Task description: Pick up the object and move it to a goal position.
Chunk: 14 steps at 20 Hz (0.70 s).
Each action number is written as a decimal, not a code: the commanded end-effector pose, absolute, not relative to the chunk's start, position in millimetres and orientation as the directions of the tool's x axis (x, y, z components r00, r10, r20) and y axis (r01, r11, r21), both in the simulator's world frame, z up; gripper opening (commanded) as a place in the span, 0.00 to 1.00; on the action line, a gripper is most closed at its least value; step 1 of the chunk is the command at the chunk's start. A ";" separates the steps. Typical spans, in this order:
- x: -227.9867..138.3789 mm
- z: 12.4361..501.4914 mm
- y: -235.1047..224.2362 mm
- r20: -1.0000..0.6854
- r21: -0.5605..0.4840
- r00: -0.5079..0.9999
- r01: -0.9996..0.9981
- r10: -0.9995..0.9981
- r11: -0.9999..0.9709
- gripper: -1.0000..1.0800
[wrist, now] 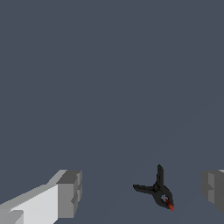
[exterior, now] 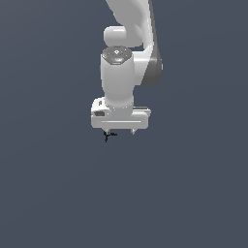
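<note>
Exterior view: the gripper (exterior: 119,131) points down, the object (exterior: 108,135) just beneath its fingertips. Wrist view: it alone shows the red tip; jaws spread wide, object (wrist: 158,192) between the fingers (wrist: 69,194), touching neither.

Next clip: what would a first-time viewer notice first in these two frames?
In the exterior view, the white arm dominates a bare dark-grey field, its gripper pointing down at centre. Just beneath it lies the tiny black spiky object. In the wrist view, that object, red-tipped, lies between the open grey fingers, nearer one of them.
</note>
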<state>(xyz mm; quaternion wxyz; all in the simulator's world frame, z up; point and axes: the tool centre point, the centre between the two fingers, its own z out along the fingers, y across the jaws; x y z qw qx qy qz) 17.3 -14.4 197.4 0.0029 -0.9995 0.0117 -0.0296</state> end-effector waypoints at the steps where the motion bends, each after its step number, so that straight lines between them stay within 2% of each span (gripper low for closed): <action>1: 17.3 197.4 -14.4 0.059 -0.007 0.998 -0.023 -0.024 -1.000 0.96; 9: 19.9 213.2 -46.3 0.073 0.019 0.996 -0.050 -0.048 -0.999 0.96; 14: 19.3 211.8 -46.2 0.073 0.019 0.996 -0.045 -0.043 -0.999 0.96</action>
